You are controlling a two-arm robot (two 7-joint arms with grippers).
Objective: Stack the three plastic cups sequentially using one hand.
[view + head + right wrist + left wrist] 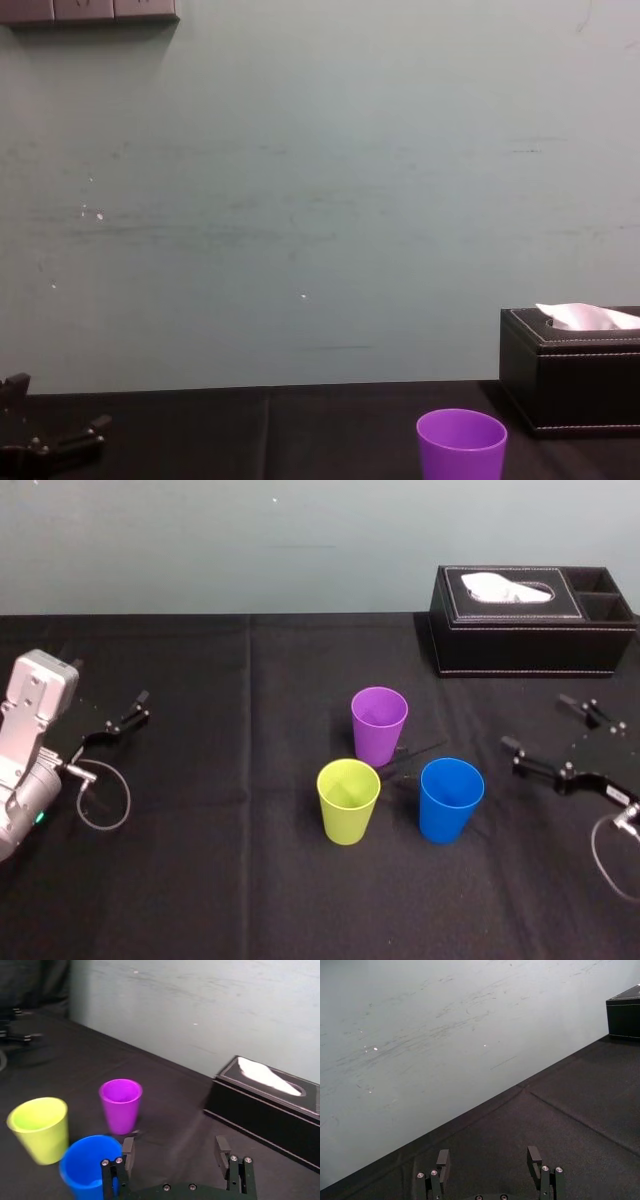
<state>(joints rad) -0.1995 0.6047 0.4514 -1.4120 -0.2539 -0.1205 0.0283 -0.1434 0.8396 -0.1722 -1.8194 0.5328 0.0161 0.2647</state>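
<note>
The three plastic cups are being shown upright and mouth-up near the middle of the worktop, none nested in another. The purple cup [379, 725] is being seen nearest the far edge, and the yellow-green cup [348, 800] and the blue cup [451, 799] are being seen side by side closer to the front edge, yellow-green to the left, blue to the right. The three are sitting near one another in a triangle, and gaps are being shown between them in the right wrist view. The right gripper [175, 1146] is being held over the worktop toward its right edge, just right of the blue cup, its pincer being kept wide with nothing between the fingers. The left gripper [488, 1159] is being held well apart from the cups, by the left edge, its pincer likewise being kept wide and empty. A black tissue box [530, 620] with a white tissue at its slot is being seen at the far right corner of the black-covered worktop [200, 880], behind the purple cup and off to its right.
</note>
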